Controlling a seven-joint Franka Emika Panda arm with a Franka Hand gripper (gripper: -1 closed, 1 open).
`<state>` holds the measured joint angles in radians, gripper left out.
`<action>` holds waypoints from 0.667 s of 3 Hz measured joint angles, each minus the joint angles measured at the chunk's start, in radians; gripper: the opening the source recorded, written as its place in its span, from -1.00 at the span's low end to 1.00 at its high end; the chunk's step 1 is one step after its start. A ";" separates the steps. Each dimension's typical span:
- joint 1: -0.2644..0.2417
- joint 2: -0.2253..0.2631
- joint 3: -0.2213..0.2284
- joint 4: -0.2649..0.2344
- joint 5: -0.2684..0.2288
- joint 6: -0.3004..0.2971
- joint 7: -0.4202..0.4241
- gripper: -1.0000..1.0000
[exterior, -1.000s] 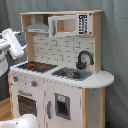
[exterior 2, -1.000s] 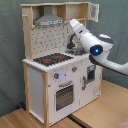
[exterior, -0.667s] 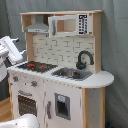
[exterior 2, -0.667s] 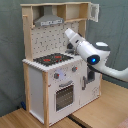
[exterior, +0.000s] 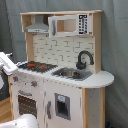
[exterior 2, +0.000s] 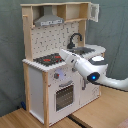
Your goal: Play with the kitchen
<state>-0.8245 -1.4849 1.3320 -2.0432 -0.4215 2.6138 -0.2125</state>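
Observation:
The kitchen (exterior: 65, 95) is a toy of white panels and pale wood. It has a black-red hob (exterior: 36, 65), a black tap (exterior: 84, 59), a sink (exterior: 71, 74), a grey hood (exterior: 37, 27) and an oven door (exterior: 26, 105). In the second exterior view my white arm (exterior 2: 95, 72) reaches in from the right. Its gripper (exterior 2: 64, 51) sits low over the counter's front edge, just right of the hob (exterior 2: 48, 59) and in front of the tap (exterior 2: 75, 40). In the first exterior view only a white part of the arm (exterior: 6, 62) shows, at the left edge beside the hob.
A grey curtain (exterior 2: 10, 50) hangs behind the kitchen. The kitchen stands on a wooden floor (exterior 2: 30, 119). An upper cupboard with a door (exterior 2: 93, 11) tops the unit. A white rounded shape (exterior: 20, 121) lies at the first exterior view's bottom left.
The arm has dropped from in front of the dotted backboard to counter height and swung toward the second exterior view's left, near the hob. In the first exterior view it slid further left.

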 joint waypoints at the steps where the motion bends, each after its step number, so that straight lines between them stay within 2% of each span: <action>1: 0.049 0.000 0.027 -0.040 -0.026 0.022 -0.069 1.00; 2: 0.082 0.000 0.074 -0.081 -0.063 0.075 -0.103 1.00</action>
<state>-0.7429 -1.4847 1.4055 -2.1246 -0.4846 2.6887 -0.3154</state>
